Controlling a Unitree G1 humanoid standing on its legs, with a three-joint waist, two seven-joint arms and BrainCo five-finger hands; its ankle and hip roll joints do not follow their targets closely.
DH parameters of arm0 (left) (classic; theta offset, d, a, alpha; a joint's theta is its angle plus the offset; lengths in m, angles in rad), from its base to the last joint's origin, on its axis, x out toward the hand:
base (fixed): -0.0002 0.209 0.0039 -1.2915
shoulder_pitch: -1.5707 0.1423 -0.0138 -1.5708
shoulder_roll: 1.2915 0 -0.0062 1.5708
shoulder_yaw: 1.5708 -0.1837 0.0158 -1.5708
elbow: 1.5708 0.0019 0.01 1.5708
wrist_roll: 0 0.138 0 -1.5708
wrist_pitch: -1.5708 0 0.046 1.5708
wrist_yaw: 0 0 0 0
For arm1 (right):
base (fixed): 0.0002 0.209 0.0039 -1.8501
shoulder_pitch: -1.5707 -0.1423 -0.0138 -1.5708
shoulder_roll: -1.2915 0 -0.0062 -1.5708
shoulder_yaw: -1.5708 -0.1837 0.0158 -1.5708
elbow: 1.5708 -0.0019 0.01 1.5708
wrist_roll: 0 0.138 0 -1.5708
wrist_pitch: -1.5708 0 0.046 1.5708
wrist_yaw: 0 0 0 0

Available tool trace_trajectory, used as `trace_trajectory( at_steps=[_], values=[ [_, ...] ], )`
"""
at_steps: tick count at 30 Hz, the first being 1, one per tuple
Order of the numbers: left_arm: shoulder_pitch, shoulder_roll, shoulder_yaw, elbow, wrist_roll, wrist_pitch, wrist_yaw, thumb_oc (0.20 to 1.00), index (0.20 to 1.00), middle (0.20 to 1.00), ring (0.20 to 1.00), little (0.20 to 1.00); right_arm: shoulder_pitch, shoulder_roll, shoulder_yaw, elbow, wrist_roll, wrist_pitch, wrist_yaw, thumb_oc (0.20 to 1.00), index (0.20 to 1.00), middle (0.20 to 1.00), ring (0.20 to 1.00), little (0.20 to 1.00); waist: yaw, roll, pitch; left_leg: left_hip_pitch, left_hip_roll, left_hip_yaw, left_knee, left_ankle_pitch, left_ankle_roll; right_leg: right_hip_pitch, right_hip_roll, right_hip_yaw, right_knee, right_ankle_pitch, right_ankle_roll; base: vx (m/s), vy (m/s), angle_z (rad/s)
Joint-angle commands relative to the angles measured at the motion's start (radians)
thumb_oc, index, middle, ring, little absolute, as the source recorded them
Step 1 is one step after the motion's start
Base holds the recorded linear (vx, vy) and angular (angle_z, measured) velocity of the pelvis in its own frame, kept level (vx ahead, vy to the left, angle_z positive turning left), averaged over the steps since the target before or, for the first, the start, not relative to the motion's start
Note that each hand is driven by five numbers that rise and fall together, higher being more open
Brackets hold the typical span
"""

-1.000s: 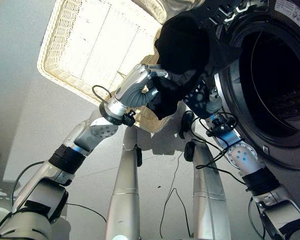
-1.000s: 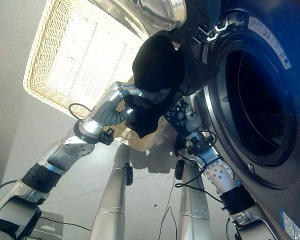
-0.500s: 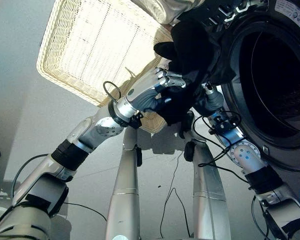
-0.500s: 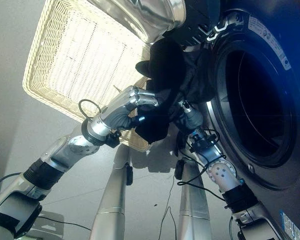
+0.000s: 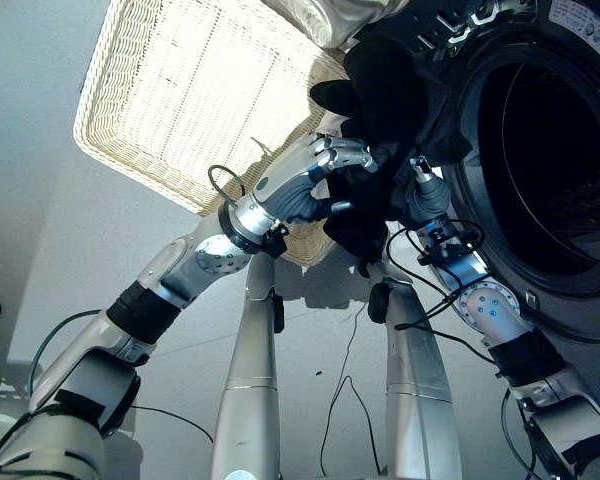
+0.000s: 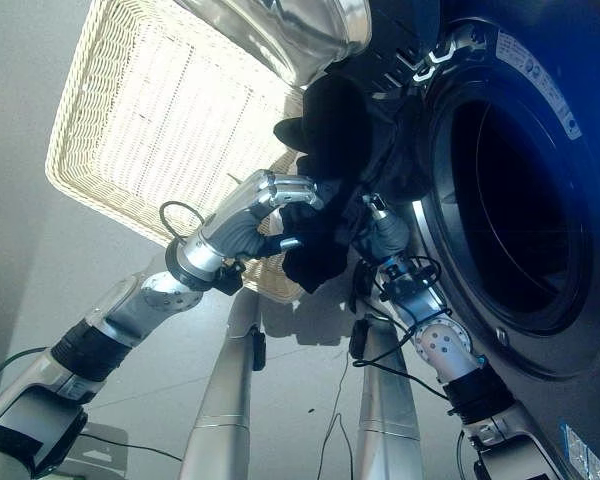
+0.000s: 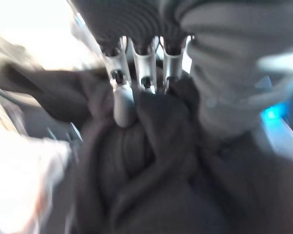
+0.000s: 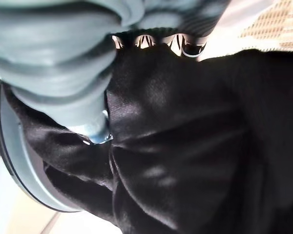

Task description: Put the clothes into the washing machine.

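Note:
A black garment hangs bunched at the left rim of the washing machine's round opening. My left hand is letting go of it at the left. The fingers dig into the folds, and the thumb stands apart from them. My right hand reaches up under the garment beside the drum's rim, and the black cloth drapes over it. A flap of the garment dangles between the two hands.
A pale wicker basket lies on the grey floor to the left of the machine. The machine's open door, with its shiny bowl, juts in at the top above the garment.
My left hand has shifted right. The garment has moved right with it, closer to the drum opening.

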Motion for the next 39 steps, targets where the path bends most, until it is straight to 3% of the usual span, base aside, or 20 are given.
trace_trajectory(
  at_steps=[1,2,4,11,20,26,29,35,36,37,39],
  values=[
    [0.01,-0.058,0.064,-0.009,-0.101,-0.081,0.264,1.0,1.0,1.0,1.0,1.0,-0.01,0.059,-0.004,-0.164,-0.01,-0.045,0.077,0.2,0.2,0.2,0.2,0.2,-0.004,-0.008,-0.018,-0.001,-0.116,0.032,0.151,-0.136,0.081,0.087,0.067,-0.046,-0.315,0.271,0.095,-0.01,-0.046,0.02],
    [0.038,-0.096,0.096,0.003,-0.12,-0.117,0.301,1.0,1.0,1.0,1.0,1.0,-0.013,0.081,-0.011,-0.158,-0.021,-0.053,0.07,0.2,0.2,0.2,0.2,0.2,0.002,-0.008,-0.018,-0.003,-0.118,0.028,0.152,-0.137,0.08,0.086,0.066,-0.049,-0.312,0.269,0.095,-0.01,-0.036,0.02],
    [0.055,-0.117,0.111,0.004,-0.131,-0.129,0.342,1.0,1.0,1.0,1.0,1.0,-0.016,0.094,-0.013,-0.155,-0.03,-0.059,0.062,0.2,0.2,0.2,0.2,0.2,0.005,-0.008,-0.018,-0.003,-0.119,0.025,0.152,-0.136,0.08,0.087,0.065,-0.05,-0.31,0.267,0.095,0.0,-0.018,0.01],
    [0.101,-0.204,0.171,-0.006,-0.212,-0.138,0.405,1.0,1.0,1.0,1.0,1.0,-0.033,0.141,-0.036,-0.156,-0.068,-0.045,-0.014,0.2,0.2,0.2,0.2,0.2,0.013,-0.011,-0.018,-0.001,-0.12,0.024,0.149,-0.131,0.078,0.091,0.068,-0.055,-0.309,0.268,0.093,0.0,-0.008,0.01],
    [0.054,-0.206,0.195,0.133,-0.253,-0.114,0.463,1.0,1.0,1.0,1.0,1.0,-0.064,0.108,-0.066,0.026,0.012,-0.039,-0.086,0.2,0.2,0.2,0.2,0.2,0.009,-0.005,-0.018,0.006,-0.114,0.035,0.154,-0.128,0.068,0.098,0.07,-0.052,-0.305,0.267,0.093,0.0,0.015,0.01],
    [-0.03,-0.165,0.178,0.353,-0.217,-0.026,0.554,1.0,1.0,1.0,1.0,1.0,-0.104,0.052,-0.093,0.262,0.122,-0.071,-0.09,0.2,0.2,0.2,0.2,0.2,-0.005,-0.002,-0.018,0.01,-0.103,0.05,0.156,-0.129,0.058,0.1,0.077,-0.044,-0.302,0.265,0.093,0.0,0.041,-0.01],
    [-0.074,-0.15,0.172,0.452,-0.289,-0.024,0.544,1.0,1.0,1.0,1.0,1.0,-0.141,0.017,-0.099,0.385,0.159,-0.082,-0.111,0.2,0.2,0.2,0.2,0.2,-0.01,-0.002,-0.018,0.009,-0.094,0.061,0.155,-0.128,0.052,0.096,0.08,-0.04,-0.301,0.266,0.092,-0.01,0.062,-0.02],
    [-0.154,-0.074,0.141,0.66,-0.432,-0.056,0.506,1.0,1.0,1.0,1.0,1.0,-0.28,-0.147,-0.246,0.833,0.248,-0.25,-0.31,0.2,0.2,0.2,0.2,0.2,-0.019,-0.004,-0.018,0.013,-0.069,0.08,0.16,-0.142,0.038,0.1,0.096,-0.024,-0.301,0.26,0.088,0.01,0.041,-0.07],
    [-0.159,-0.062,0.13,0.681,-0.446,-0.066,0.507,1.0,1.0,1.0,1.0,1.0,-0.341,-0.217,-0.29,0.918,0.273,-0.322,-0.375,0.2,0.2,0.2,0.2,0.2,-0.018,-0.008,-0.018,0.01,-0.064,0.078,0.164,-0.151,0.038,0.1,0.099,-0.021,-0.304,0.26,0.089,0.02,-0.018,-0.04],
    [-0.16,-0.061,0.127,0.685,-0.448,-0.069,0.507,1.0,1.0,1.0,1.0,1.0,-0.352,-0.229,-0.294,0.93,0.277,-0.353,-0.387,0.2,0.2,0.2,0.2,0.2,-0.017,-0.008,-0.018,0.008,-0.062,0.077,0.165,-0.153,0.038,0.099,0.099,-0.021,-0.304,0.26,0.089,0.01,-0.032,-0.04],
    [-0.146,-0.045,0.12,0.687,-0.444,-0.079,0.514,1.0,1.0,1.0,1.0,1.0,-0.378,-0.272,-0.323,0.907,0.262,-0.489,-0.456,0.2,0.2,0.2,0.2,0.2,-0.017,-0.014,-0.018,0.004,-0.057,0.073,0.168,-0.161,0.039,0.098,0.102,-0.022,-0.301,0.258,0.09,0.0,-0.03,-0.06]
  ],
)
